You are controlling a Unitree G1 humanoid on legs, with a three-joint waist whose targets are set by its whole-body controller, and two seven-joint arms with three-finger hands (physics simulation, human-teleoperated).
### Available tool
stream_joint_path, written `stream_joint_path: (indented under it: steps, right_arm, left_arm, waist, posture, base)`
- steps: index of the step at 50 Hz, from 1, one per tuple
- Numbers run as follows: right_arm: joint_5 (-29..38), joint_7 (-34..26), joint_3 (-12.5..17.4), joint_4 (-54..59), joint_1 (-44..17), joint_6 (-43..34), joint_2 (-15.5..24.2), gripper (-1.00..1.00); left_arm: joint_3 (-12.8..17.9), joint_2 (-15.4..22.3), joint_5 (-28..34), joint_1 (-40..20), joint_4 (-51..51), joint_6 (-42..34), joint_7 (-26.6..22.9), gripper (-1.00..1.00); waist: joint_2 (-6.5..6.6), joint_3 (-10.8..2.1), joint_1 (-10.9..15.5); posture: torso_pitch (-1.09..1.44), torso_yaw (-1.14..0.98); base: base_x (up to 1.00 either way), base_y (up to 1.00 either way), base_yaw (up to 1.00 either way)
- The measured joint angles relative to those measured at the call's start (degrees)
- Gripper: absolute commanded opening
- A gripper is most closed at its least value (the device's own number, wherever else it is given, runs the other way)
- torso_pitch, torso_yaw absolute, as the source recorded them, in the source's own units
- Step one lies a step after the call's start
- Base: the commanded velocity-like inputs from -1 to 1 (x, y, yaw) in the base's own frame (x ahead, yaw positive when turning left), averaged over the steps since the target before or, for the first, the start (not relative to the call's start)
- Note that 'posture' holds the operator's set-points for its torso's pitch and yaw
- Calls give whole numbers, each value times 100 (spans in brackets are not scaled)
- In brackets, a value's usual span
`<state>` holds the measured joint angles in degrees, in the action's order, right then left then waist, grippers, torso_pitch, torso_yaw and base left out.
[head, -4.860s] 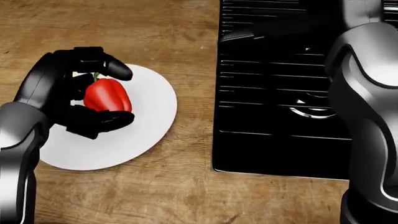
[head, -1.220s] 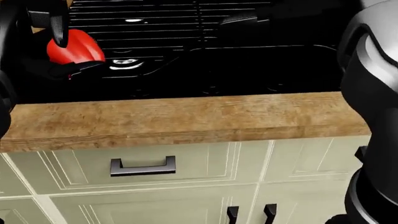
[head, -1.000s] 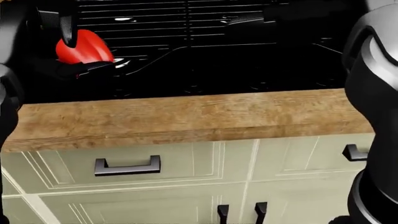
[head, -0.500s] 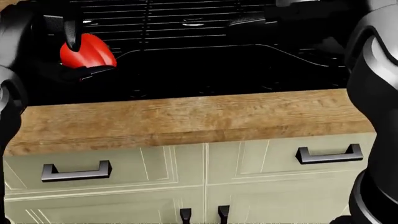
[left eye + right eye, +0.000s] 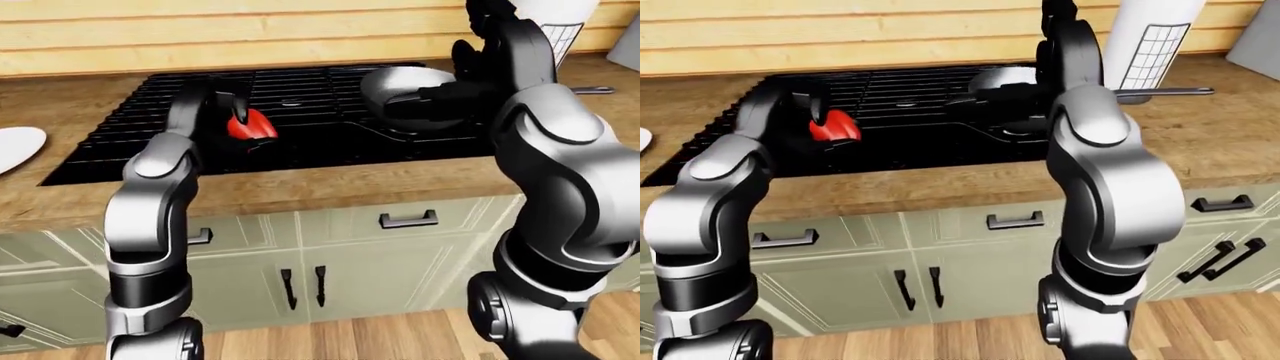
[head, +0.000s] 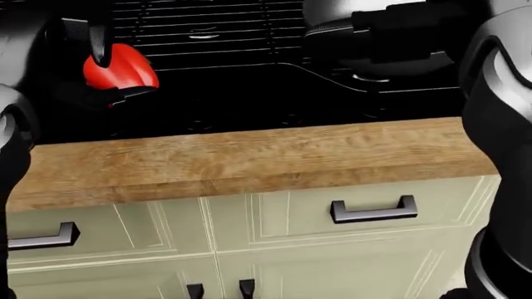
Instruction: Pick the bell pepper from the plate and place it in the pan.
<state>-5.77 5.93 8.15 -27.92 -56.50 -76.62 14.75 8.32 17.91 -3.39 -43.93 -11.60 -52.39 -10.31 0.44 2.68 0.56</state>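
Since the earliest frame the bell pepper (image 6: 119, 66) has left the plate (image 5: 17, 147) and now hangs over the black stove (image 5: 300, 120) at the head view's upper left, clamped in the left robot hand (image 5: 228, 120). The camera has shifted too. The pick looks done; the pan (image 5: 408, 88) at upper right remains to be reached. The right robot hand's state cannot be told.

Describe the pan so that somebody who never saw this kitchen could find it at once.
Look at the black stove set in the wooden counter. Toward its upper right in the left-eye view sits the pan, partly hidden by the right hand. It is the only pale grey, bowl-like thing on the dark grates; the bell pepper is red.
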Motion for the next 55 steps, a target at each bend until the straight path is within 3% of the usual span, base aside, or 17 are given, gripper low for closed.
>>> stream_joint_path:
  steps: [6, 8, 11, 15, 19, 23, 30, 32, 34, 37, 39, 43, 45, 46, 49, 55]
  right_arm:
    - [-13, -37, -29, -8, -18, 55, -13, 100]
    - [-31, -56, -89, -12, 32, 44, -56, 100]
    - [-78, -99, -136, 19, 31, -16, -63, 100]
    - [-38, -85, -95, -64, -47, 7, -44, 100]
    - [-19, -101, -94, -65, -57, 64, -19, 100]
    - [65, -79, 32, -12, 47, -34, 28, 100]
    - [62, -107, -18, -76, -19, 5, 16, 100]
    - [61, -111, -23, -65, -47, 1, 12, 100]
    - [45, -126, -77, -79, 14, 18, -38, 100]
    - [-8, -170, -133, -18, 34, -42, -56, 100]
    - [-7, -173, -95, -24, -7, -48, -36, 100]
    - [25, -149, -82, -87, -74, 21, -38, 100]
    - [27, -149, -84, -71, -78, 55, -30, 100]
    - [29, -151, -59, -63, -30, 67, -7, 100]
    - [92, -109, 38, -9, 33, -12, 12, 100]
    - [84, -121, -29, -59, -3, 13, -5, 100]
  left_arm:
    - [87, 32, 39, -11, -76, 35, 33, -100]
    - [137, 43, 60, 39, -29, 37, 51, -100]
    - [159, 43, 97, 113, 45, -35, 77, -100]
    - [154, 52, 77, 82, -74, -10, 74, -100]
    - [157, 39, 68, 40, -97, 50, 75, -100]
    - [-64, -63, 1, 106, -23, 61, 12, -100]
    - [62, -12, 21, 49, -98, 47, 21, -100]
    - [87, 4, 32, 25, -116, 60, 34, -100]
    - [131, 27, 48, 63, -89, 66, 49, -100]
    - [160, 38, 91, 97, -5, -27, 79, -100]
    - [135, 39, 95, 42, 19, -42, 83, -100]
    - [139, 52, 66, -37, 14, 33, 70, -100]
    - [141, 57, 60, -94, 16, 43, 76, -100]
    - [124, 3, 58, -74, -7, 71, 83, -100]
    - [-41, -56, -17, -18, 28, 59, 37, -100]
    - [51, -10, -27, -16, -18, 15, 44, -100]
  waist:
    - [345, -25, 9]
    - [252, -7, 53]
    - [271, -76, 26]
    - [37, -84, 18]
    - [-326, -128, 9]
    - [-218, -36, -63]
    - [177, 1, 4]
    - [356, -30, -5]
    - [268, -18, 62]
    - [299, -76, 39]
    - [211, -100, 21]
    - [-110, -75, 38]
    - [-379, -130, 19]
    - [-308, -106, -31]
    - [-285, -60, -81]
    - [63, 8, 10]
  posture:
    - [0, 0]
    - [0, 0]
    - [0, 0]
    - [0, 0]
    - [0, 0]
    - [0, 0]
    - [0, 0]
    - [0, 0]
    - [0, 0]
    - [0, 0]
    - [0, 0]
    - [0, 0]
    - [0, 0]
    - [0, 0]
    - [0, 0]
    - [0, 0]
  base:
    - [0, -25, 0]
    - [0, -25, 0]
    - [0, -25, 0]
    - [0, -25, 0]
    - [0, -26, 0]
    - [0, -25, 0]
    - [0, -25, 0]
    - [0, -25, 0]
    - [0, -26, 0]
    - [0, -26, 0]
    - [0, -25, 0]
    - [0, -25, 0]
    - [0, -25, 0]
    - [0, -25, 0]
    - [0, -26, 0]
    - [0, -26, 0]
